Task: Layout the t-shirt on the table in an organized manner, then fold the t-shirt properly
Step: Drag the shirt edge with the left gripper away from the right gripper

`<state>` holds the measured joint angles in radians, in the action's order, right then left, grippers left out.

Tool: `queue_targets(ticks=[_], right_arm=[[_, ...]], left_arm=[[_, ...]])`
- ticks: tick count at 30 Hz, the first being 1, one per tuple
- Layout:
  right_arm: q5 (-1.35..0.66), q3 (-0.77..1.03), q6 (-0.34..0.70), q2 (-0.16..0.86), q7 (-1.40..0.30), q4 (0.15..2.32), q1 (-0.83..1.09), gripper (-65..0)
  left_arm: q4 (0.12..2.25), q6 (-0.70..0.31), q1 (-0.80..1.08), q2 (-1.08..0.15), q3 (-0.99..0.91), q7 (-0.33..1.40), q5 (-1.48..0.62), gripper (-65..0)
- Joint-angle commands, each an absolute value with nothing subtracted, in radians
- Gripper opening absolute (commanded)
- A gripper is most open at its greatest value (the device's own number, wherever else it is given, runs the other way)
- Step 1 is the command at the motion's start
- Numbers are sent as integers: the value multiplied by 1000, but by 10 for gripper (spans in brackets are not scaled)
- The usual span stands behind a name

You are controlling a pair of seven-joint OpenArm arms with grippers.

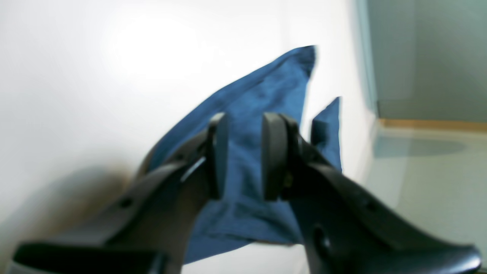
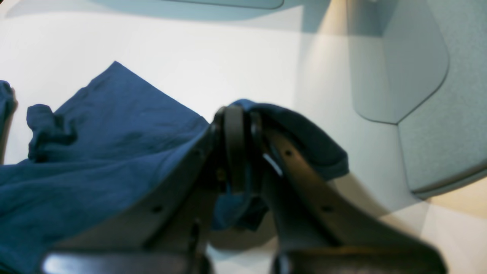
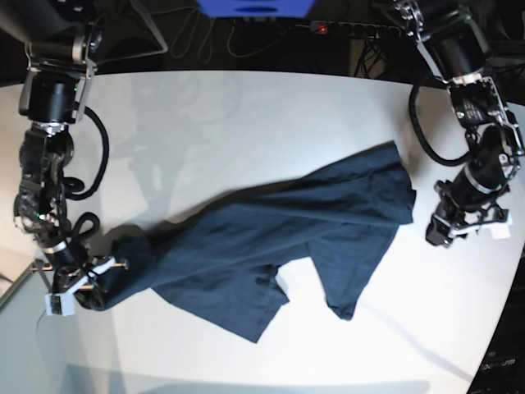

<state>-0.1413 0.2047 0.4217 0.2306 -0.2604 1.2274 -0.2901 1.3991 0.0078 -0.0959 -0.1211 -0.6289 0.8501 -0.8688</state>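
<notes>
The dark navy t-shirt (image 3: 271,238) lies stretched and rumpled across the white table (image 3: 246,123), from lower left to upper right. My right gripper (image 3: 100,287), at the left in the base view, is shut on the shirt's left end. In the right wrist view a fold of blue cloth (image 2: 304,140) is pinched between the jaws of that gripper (image 2: 243,148). My left gripper (image 3: 436,232) hovers just past the shirt's right edge, apart from it. In the left wrist view this gripper (image 1: 245,156) is open with nothing in it, and the shirt (image 1: 262,95) lies flat beyond the fingers.
The table's curved edge (image 3: 504,287) runs close behind the left arm. Cables and a power strip (image 3: 353,27) lie beyond the far edge. A pale grey panel (image 2: 418,76) stands near the right gripper.
</notes>
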Motion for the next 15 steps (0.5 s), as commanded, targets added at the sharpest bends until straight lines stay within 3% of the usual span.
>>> queue_targets(ticks=[1,7,15], right_arm=[[-154,209,426,243,-226,1244,-317,-650],[-154,214,426,245,-226,1245,-312,-650],[-154,209,426,239,-226,1245,-294,-650]], left_arm=[[1466,-4,-87,-130,-630,871,-897,-498],[1676,-1,94,-45,-636,914,-921,-498],[1529,7,165,-16,-568,762,-895,-498]])
